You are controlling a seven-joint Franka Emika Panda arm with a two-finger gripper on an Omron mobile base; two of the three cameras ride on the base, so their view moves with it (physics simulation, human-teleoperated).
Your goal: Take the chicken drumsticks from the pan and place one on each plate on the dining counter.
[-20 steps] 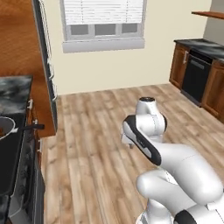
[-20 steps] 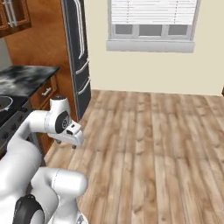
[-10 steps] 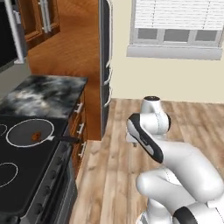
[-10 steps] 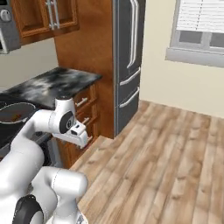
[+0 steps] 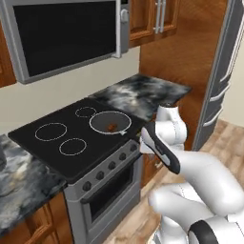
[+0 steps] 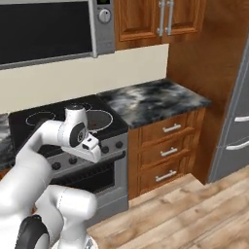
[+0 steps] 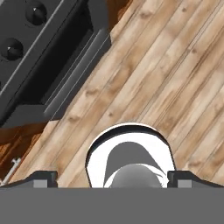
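The pan point(image 5: 110, 122) is rendered with a pale metallic rim and a dark matt inside. The cooktop point(image 5: 71, 138) is shown as smooth black glass with a faint sheen. The bench point(image 6: 153, 99) beside it is finished in polished marbled stone. Cabinet fronts point(image 6: 165, 146) are seen as glossy brown wood, and the floor point(image 7: 157, 74) as matt wooden planks.

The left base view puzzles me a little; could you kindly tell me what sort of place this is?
A home kitchen, rendered: a black stove with a pan on a burner, a microwave above it, wooden cabinets under a marbled counter.
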